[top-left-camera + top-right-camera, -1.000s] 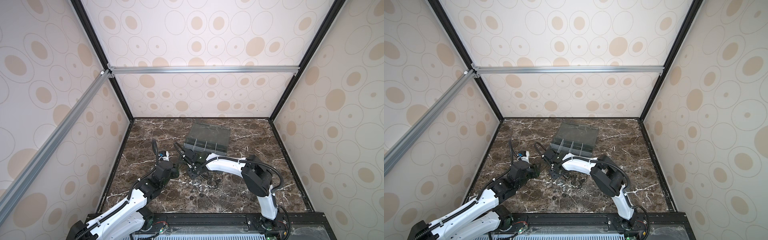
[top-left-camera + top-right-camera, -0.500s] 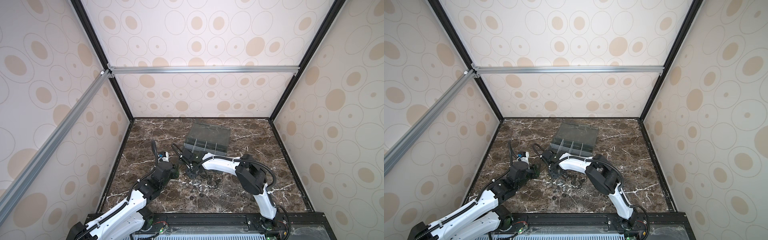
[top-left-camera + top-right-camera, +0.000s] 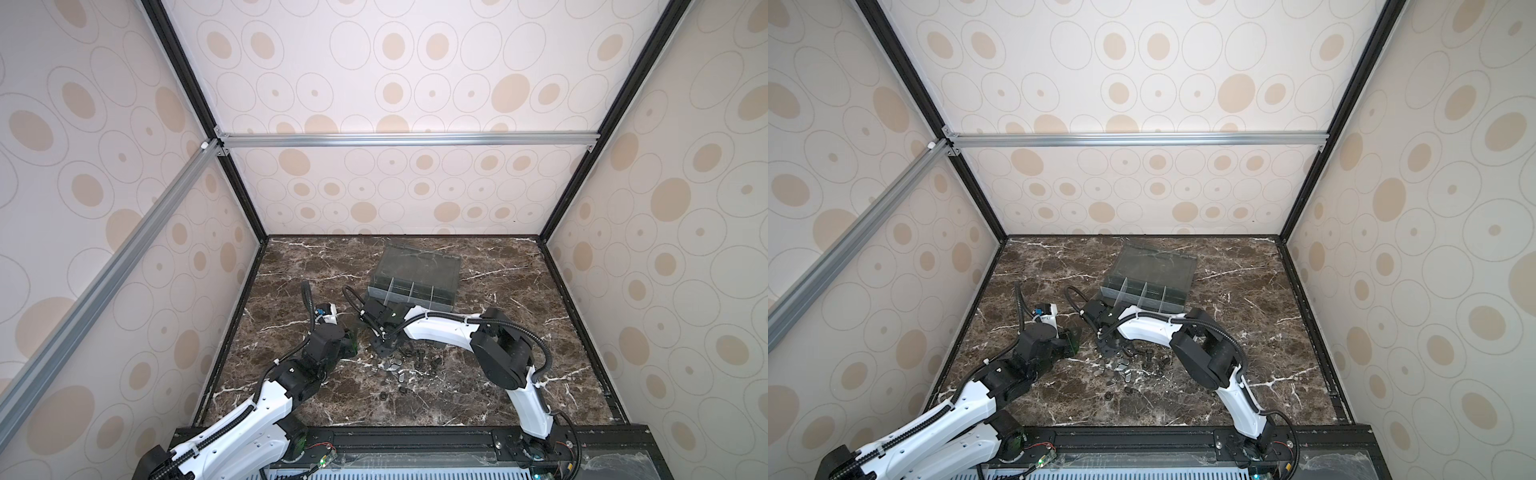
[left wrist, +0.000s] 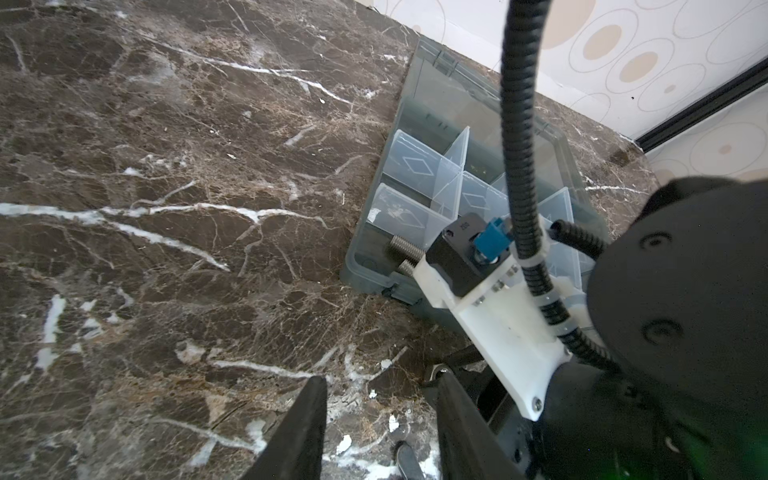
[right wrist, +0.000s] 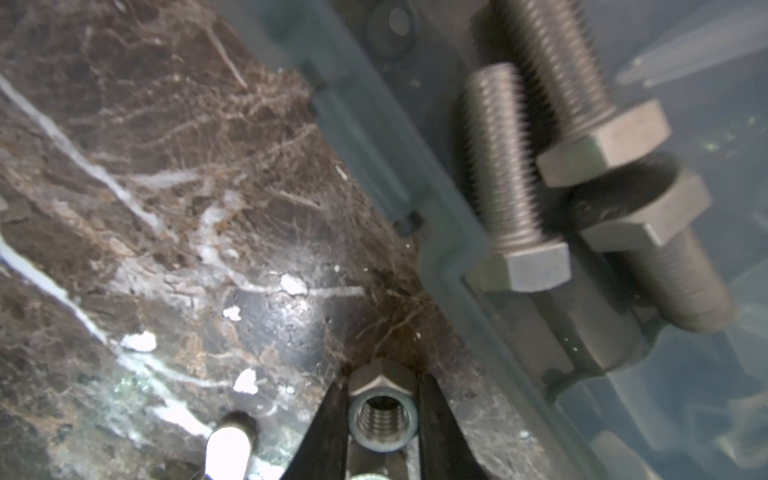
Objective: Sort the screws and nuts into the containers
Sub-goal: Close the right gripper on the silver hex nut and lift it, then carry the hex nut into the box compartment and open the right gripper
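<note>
The right end effector (image 5: 381, 382) has its jaws pinched on a hex nut (image 5: 381, 409) on the bench (image 5: 166, 208), so the pick-up is in hand. Next should come a lift toward 1 o'clock, over the front wall of the organizer box (image 3: 415, 286) and into a cell other than the one holding screws (image 5: 511, 174). The left end effector (image 4: 380, 378), half open and empty, hovers at 9 o'clock, with loose hardware (image 3: 409, 363) at 4 o'clock.

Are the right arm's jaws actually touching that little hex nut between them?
Touching. The right wrist view shows the right gripper closed on the nut: both black jaws press against its flat sides, no gap visible.
</note>
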Motion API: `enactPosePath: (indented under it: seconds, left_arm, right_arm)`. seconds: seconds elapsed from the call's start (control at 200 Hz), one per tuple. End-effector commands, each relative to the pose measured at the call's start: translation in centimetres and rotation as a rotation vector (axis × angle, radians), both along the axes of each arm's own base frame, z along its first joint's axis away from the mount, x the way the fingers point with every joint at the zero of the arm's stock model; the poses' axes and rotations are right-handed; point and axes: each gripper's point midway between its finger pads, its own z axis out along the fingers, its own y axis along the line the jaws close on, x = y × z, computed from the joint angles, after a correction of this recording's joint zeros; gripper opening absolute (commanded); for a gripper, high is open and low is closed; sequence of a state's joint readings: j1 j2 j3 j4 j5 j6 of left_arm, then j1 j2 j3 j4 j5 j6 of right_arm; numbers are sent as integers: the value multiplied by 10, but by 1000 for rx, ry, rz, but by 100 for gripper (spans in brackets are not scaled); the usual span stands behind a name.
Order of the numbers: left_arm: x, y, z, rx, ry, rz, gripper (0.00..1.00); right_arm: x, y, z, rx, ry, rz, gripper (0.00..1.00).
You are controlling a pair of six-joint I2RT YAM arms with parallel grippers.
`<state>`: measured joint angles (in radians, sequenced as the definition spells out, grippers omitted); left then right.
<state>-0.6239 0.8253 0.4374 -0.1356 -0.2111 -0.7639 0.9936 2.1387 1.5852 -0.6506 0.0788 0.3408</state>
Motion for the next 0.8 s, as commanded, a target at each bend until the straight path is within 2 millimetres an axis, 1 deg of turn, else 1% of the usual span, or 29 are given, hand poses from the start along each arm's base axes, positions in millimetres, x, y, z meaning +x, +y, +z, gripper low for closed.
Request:
enactPosePath:
  seconds: [0.0, 0.11, 0.235, 0.285, 0.38, 0.45, 0.51, 0.55, 0.61, 0.65, 0.79]
  left_arm:
    - [3, 2, 8, -24, -23, 25, 44]
    - [5, 0, 7, -27, -22, 23, 44]
    - [8, -3, 7, -26, -22, 14, 44]
    - [10, -5, 8, -26, -23, 10, 44]
    - [13, -9, 8, -29, -24, 0, 44]
    - [14, -12, 8, -31, -20, -11, 44]
    - [15, -14, 6, -26, -14, -19, 44]
    - [15, -15, 6, -25, -11, -22, 44]
    - [15, -16, 6, -26, -10, -28, 44]
    - [15, -17, 5, -27, -10, -30, 44]
    - [12, -17, 0, -38, 1, -35, 44]
  right_arm:
    - [-7, -7, 8, 24, 7, -26, 26]
    - [-12, -14, 23, 57, -9, -47, 26]
    - [-14, -23, 50, 102, -51, -67, 26]
    - [-12, -26, 65, 130, -83, -79, 26]
    - [-9, -33, 87, 166, -139, -102, 26]
    - [-2, -44, 102, 180, -186, -138, 26]
    - [4, -55, 110, 185, -214, -170, 26]
    - [8, -65, 114, 185, -231, -195, 26]
    - [13, -81, 114, 178, -242, -234, 26]
    - [16, -94, 112, 169, -242, -266, 26]
    - [20, -127, 104, 153, -238, -353, 26]
